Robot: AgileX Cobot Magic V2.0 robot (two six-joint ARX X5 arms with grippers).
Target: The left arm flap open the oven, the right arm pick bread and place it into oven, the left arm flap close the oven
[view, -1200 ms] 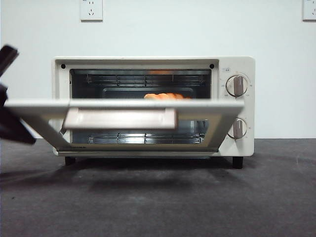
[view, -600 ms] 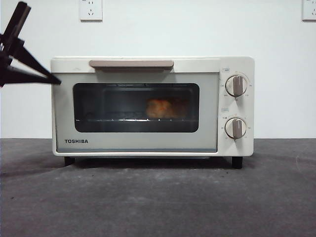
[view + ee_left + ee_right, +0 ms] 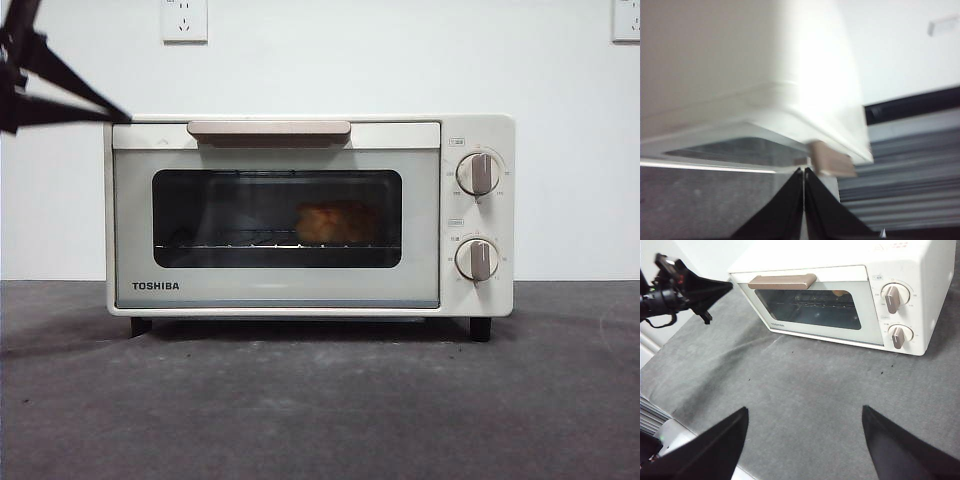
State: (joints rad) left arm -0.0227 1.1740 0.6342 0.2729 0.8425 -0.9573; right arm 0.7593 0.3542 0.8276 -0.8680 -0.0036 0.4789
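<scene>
The oven (image 3: 308,215) is seen with its door upright against the body, and the bread (image 3: 335,221) is visible through the dark window, resting on the wire rack toward the knob side of the oven. The left gripper (image 3: 120,117) is found at the oven's upper corner on the side away from the knobs, beside the far end of the bar handle (image 3: 268,129), its jaws pressed together on nothing; whether the tip touches the casing cannot be told. The right gripper (image 3: 805,427) is held well back from the oven's front over the grey mat (image 3: 320,400), jaws spread wide and empty. The closing step is judged nearly complete. To finish it well, the door should be checked for a flush seat along the top edge, any last push should be given gently near the handle so the oven is not shoved, and the left gripper should be drawn clear of the casing.
</scene>
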